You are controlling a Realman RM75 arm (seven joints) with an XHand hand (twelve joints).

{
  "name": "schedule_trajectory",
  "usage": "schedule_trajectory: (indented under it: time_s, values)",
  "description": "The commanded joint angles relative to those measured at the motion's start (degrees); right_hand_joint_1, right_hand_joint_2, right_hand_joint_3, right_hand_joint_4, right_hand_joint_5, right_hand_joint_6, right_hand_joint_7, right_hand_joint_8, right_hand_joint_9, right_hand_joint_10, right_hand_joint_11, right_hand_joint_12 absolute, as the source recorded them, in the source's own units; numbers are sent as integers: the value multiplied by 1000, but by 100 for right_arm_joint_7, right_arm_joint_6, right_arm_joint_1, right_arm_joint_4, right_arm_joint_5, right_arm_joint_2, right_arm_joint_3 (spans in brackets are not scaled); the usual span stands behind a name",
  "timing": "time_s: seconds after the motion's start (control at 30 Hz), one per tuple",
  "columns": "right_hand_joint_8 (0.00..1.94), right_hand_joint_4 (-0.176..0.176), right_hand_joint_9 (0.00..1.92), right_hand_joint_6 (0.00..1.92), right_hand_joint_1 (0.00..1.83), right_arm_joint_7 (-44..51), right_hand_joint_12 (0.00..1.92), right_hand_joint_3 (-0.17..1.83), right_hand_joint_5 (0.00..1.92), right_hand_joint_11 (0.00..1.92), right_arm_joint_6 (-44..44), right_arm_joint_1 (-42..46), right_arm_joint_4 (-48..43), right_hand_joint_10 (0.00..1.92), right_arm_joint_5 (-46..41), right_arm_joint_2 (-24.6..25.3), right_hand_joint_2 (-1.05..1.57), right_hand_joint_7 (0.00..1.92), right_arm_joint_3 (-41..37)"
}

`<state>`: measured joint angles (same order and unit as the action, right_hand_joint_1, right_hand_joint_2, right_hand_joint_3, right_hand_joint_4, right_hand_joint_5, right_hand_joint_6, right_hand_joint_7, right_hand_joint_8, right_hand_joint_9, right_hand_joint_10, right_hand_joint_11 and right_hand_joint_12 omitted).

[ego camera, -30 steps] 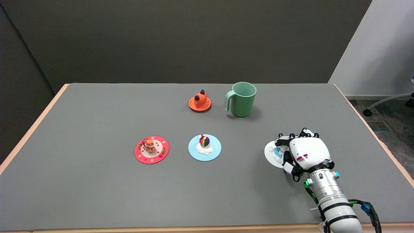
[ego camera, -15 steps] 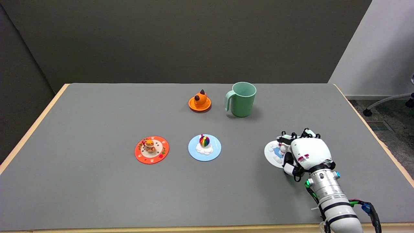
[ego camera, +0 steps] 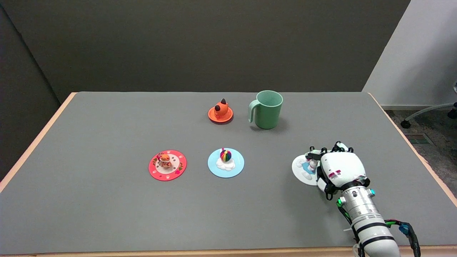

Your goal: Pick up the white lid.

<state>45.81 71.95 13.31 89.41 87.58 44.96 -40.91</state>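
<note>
1. Lying flat on the grey table (ego camera: 107, 214) toward its near right, the white round lid (ego camera: 300, 170) with a small figure knob in blue and white on top is only partly in view; its right half is hidden under the robot's hand.
2. The right hand (ego camera: 334, 167), black and white, sits over the lid's right side with its back turned up to the camera. Dark fingers (ego camera: 313, 155) curl down around the figure knob, which looks like the natural grip point, since the disc itself lies too flat to get under.
3. Whether the fingers have actually pinched the knob cannot be told: the palm covers the contact, and the lid shows no lift off the table.
4. My judgement is that the grasp is being settled and the lift is not yet done.
5. Left of the lid, well apart, lies a pale blue round lid (ego camera: 226, 162) with a rainbow ball knob, and farther left a red round lid (ego camera: 167, 165) with a small orange figure.
6. At the far side stand an orange lid (ego camera: 220, 112) with a cat-like knob and, just to its right, an upright green plastic mug (ego camera: 266, 109), handle turned left.
7. All of these lie clear of the arm's path from the near right.
</note>
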Motion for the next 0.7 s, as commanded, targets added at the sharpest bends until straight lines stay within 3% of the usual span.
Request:
schedule_trajectory:
  time_s: [0.03, 0.7]
  values:
    - [1119, 176, 882, 341, 1352, 23, 1531, 200, 844, 304, -99, -35, 309, 660, 230, -10, 1037, 920, -15]
    - [1041, 176, 927, 324, 1361, 46, 1559, 213, 888, 312, -540, -35, 555, 628, -80, -2, 1005, 971, -180]
